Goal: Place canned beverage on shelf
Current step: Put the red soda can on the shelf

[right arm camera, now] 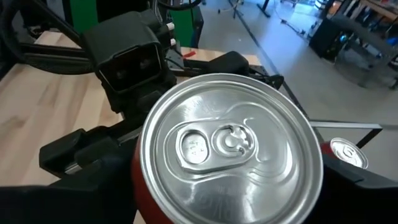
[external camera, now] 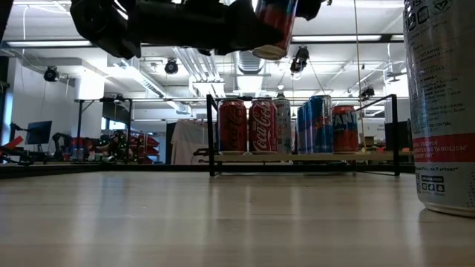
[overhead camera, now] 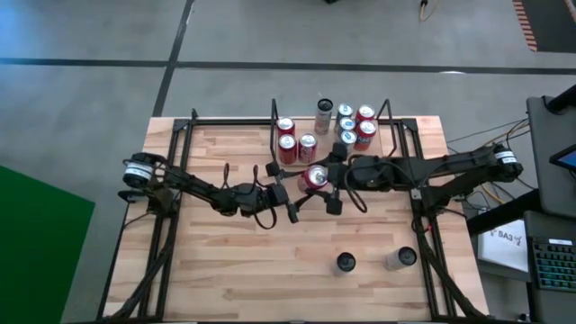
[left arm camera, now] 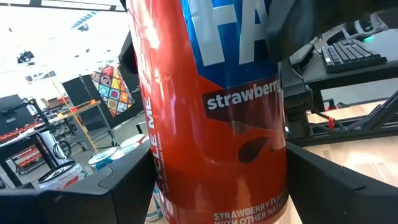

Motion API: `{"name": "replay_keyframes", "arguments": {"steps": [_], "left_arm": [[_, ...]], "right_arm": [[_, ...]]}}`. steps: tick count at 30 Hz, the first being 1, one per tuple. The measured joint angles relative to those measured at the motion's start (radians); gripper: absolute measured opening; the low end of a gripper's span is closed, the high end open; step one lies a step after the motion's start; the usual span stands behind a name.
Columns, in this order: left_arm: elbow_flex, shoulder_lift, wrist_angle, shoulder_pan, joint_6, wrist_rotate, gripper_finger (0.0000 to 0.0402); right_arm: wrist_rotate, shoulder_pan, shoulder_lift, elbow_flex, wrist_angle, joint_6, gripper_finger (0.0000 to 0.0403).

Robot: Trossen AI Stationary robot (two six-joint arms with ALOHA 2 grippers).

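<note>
Two end effectors, left [overhead camera: 297,203] and right [overhead camera: 331,191], around one red can [overhead camera: 315,177].

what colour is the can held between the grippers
Red with a blue band and white lettering; the can shows best in the left wrist view.

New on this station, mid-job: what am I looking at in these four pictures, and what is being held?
Two dark robot arms work over a wooden table. The overhead picture shows everything; the low one looks level across the tabletop; the other two come from a camera on each wrist. The left gripper holds a red can in the air. The right gripper is at the same can, its camera looking down on the lid. At the back stands the shelf, carrying stored cans. Two loose cans stand near the front.
</note>
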Motion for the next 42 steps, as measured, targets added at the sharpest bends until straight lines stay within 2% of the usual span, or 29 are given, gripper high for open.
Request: {"name": "replay_keyframes", "arguments": {"steps": [3,12,21,31,35,42], "left_arm": [[0.001,0.000,0.004,0.000,-0.003,0.004,0.0288],[0.003,-0.001,0.007,-0.001,-0.038,0.023,0.0291],[-0.002,-0.010,-0.012,-0.003,-0.038,0.007,0.0374],[-0.006,-0.091,-0.098,-0.011,-0.026,0.010,0.0388],[-0.028,-0.143,-0.120,-0.019,-0.017,-0.008,0.0388],[-0.115,-0.277,-0.118,-0.032,-0.015,-0.021,0.0389]], "right_arm": [[-0.003,0.000,0.000,0.025,-0.038,0.016,0.0286],[-0.005,0.000,0.002,0.061,-0.096,0.066,0.0284],[0.013,-0.002,0.000,0.066,-0.131,0.073,0.0284],[0.077,-0.033,-0.010,0.118,-0.487,0.164,0.0284],[0.091,-0.061,-0.051,0.084,-0.568,0.202,0.0284],[0.119,-0.117,-0.214,-0.067,-0.537,0.267,0.0284]]}}
